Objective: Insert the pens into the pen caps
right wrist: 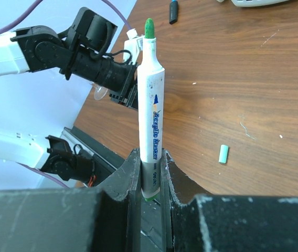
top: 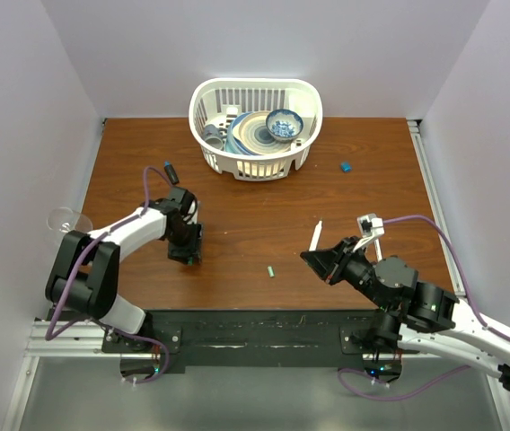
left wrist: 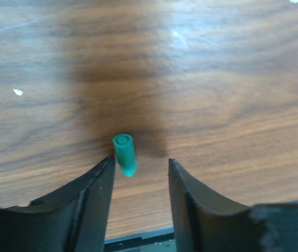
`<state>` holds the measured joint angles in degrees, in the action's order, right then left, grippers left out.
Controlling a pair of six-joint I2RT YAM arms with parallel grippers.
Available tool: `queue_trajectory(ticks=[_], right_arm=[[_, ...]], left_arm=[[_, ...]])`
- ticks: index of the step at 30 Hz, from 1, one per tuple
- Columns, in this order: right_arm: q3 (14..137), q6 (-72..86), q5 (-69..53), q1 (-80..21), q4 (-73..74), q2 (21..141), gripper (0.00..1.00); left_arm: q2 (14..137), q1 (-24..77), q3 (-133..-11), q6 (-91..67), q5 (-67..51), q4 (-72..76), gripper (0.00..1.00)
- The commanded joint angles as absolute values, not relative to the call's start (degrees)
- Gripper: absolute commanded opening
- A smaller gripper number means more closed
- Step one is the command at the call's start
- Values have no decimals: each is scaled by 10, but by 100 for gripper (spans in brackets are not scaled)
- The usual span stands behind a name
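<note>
Right end effector (right wrist: 150, 164): jaws narrow, clamped on the tail end of a white pen (right wrist: 151, 105). The barrel sticks straight out past the fingertips, w/ the bare green felt tip at the far end. Pen is prob. light + stiff, w/ a smooth plastic barrel, so it can slip or swivel in a 2-finger pinch. Held this far back, small wrist errors grow at the tip. The felt is soft, so it should meet the cap mouth square w/o scraping the rim.

Ahead of that end effector & off to its right, well apart, a green cap (right wrist: 223, 154) lies flat on the counter (right wrist: 254, 79), w/ nothing touching it.

Left end effector (left wrist: 141, 163), low over the counter: jaws approx half-wide, nothing pinched yet. The other cap (left wrist: 124, 154) sits btw the fingertips, off-centre. It is touching or nearly touching the finger on the view's left, w/ a clear gap to the other finger. Can't tell if it lies flat or leans.

Cap is prob. very light, hard & round, so it rolls and pops out if squeezed off-centre. Best hold: across mid-body, centred first, mouth left free and facing the pen tip.

Far beyond both end effectors, a white basket (top: 255, 166) of dishes sits at the back of the counter.
</note>
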<state>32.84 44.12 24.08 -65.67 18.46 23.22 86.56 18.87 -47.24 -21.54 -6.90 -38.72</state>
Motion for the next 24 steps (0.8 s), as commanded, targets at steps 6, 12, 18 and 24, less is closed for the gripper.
queue_trajectory(ticks=[6, 12, 18, 24], right_arm=[[328, 448, 264, -657, 188, 214, 0], [330, 446, 265, -657, 191, 216, 0], [330, 446, 265, -657, 187, 218, 0], [330, 446, 262, -657, 195, 214, 0]], left_arm=[[896, 195, -504, -228, 16, -393, 44], [914, 216, -509, -232, 33, -398, 34], [930, 235, -506, -241, 41, -397, 26], [940, 236, -496, -243, 28, -384, 10]])
